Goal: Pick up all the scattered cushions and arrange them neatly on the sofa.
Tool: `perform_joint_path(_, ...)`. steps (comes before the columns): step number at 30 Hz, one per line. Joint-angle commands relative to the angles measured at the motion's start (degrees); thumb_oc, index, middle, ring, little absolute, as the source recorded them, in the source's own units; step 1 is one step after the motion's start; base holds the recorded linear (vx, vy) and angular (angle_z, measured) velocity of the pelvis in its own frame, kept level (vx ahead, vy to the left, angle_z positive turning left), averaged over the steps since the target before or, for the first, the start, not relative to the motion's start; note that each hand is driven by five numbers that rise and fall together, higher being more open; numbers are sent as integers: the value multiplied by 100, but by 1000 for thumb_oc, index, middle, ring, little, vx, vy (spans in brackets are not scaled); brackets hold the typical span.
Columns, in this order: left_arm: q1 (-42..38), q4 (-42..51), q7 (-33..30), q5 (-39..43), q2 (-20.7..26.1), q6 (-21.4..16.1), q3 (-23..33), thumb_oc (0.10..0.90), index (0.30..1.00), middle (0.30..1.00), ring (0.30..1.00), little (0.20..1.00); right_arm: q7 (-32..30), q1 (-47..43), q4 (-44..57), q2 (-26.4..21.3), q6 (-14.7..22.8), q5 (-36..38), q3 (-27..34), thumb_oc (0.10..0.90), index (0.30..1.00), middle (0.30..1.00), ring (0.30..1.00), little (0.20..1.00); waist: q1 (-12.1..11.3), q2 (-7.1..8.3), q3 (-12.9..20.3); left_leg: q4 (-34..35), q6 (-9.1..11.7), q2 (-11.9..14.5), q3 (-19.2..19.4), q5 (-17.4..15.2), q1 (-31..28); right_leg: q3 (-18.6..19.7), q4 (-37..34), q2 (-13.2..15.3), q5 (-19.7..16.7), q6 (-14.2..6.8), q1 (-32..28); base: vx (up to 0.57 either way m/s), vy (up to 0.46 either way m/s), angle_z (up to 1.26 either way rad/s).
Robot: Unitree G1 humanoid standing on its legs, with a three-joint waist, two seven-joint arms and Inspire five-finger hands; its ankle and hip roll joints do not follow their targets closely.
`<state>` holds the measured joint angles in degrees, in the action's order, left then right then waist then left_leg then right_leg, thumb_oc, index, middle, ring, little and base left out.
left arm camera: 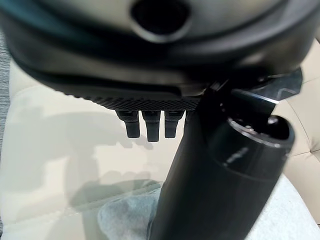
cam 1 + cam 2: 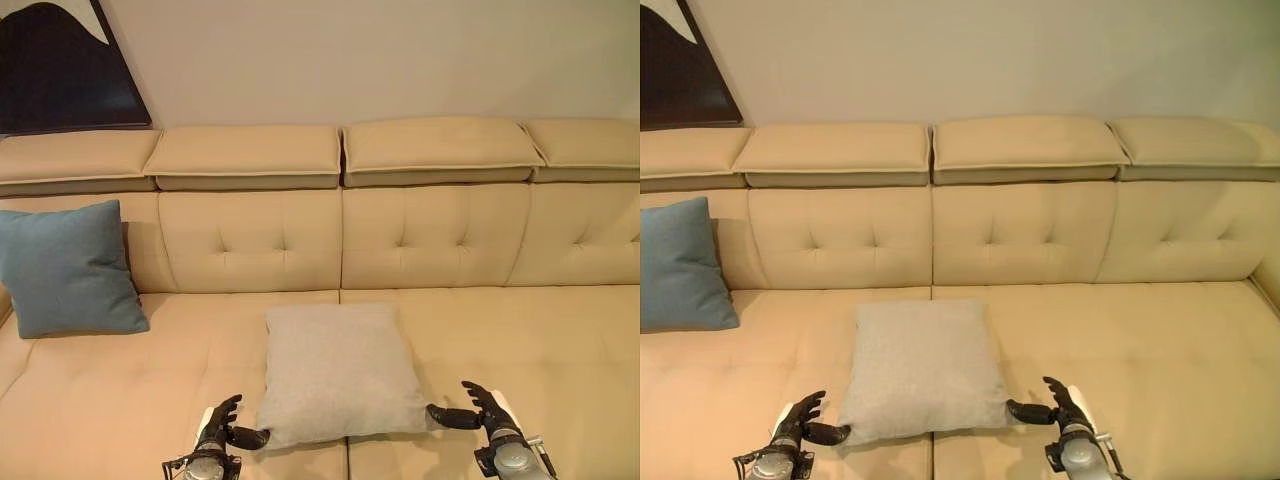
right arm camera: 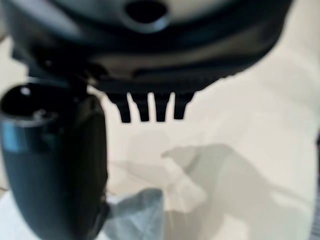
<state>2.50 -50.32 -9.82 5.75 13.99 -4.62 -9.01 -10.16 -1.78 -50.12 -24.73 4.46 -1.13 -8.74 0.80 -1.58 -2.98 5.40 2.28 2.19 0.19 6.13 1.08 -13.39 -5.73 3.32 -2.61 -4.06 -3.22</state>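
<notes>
Reaching with my left hand (image 2: 218, 428) and right hand (image 2: 482, 408), both with fingers loose and holding nothing, I am touching my thumbs to the near corners of the grey cushion (image 2: 337, 370), lying flat between them on the beige sofa (image 2: 520, 340).

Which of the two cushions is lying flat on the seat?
The grey cushion between the hands lies flat; the blue cushion leans upright against the sofa backrest.
</notes>
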Motion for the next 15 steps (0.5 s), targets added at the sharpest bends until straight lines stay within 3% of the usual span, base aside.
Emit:
perform_joint_path(1, -632, 429, -388, 360, 429, -440, 53, 800, 900, 900, 900, 900, -330, -663, 384, -234, 382, 554, 353, 800, 900, 900, 900, 900, -96, 215, 166, -40, 92, -160, 315, -738, -142, 55, 73, 147, 342, -340, -50, 0, 0, 0)
perform_joint_path(15, -1022, 961, -588, 740, 228, -456, -154, 800, 900, 900, 900, 900, -447, -1159, 608, 309, 479, 1269, 249, 800, 900, 900, 900, 900, -117, 224, 36, -40, 88, -142, 305, -710, 109, 86, 73, 132, 290, -339, 246, -3, 0, 0)
